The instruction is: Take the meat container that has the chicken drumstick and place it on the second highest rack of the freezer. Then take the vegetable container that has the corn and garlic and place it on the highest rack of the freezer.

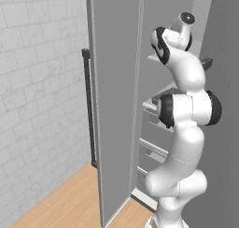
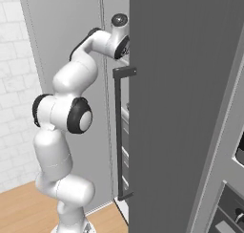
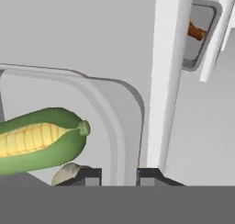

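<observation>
In the hand view my gripper (image 3: 120,178) is shut on the rounded rim of the pale grey vegetable container (image 3: 117,108). The corn (image 3: 41,140), yellow in a green husk, lies in this tray, and the off-white garlic (image 3: 66,172) peeks out beside it. This view is rolled: a white shelf board (image 3: 167,81), seemingly the highest rack, runs upright next to the tray. Beyond it sits the meat container (image 3: 202,39) with the reddish-brown chicken drumstick (image 3: 196,32), against another board, seemingly the second highest rack (image 3: 215,35). My arm reaches into the open freezer (image 1: 114,105).
The freezer's open door carries a long dark bar handle (image 1: 87,115). Grey drawers (image 1: 154,147) sit low inside the cabinet. A dark grey panel with its own handle (image 2: 119,132) stands close on the arm's right. The oven column (image 2: 233,203) is at far right.
</observation>
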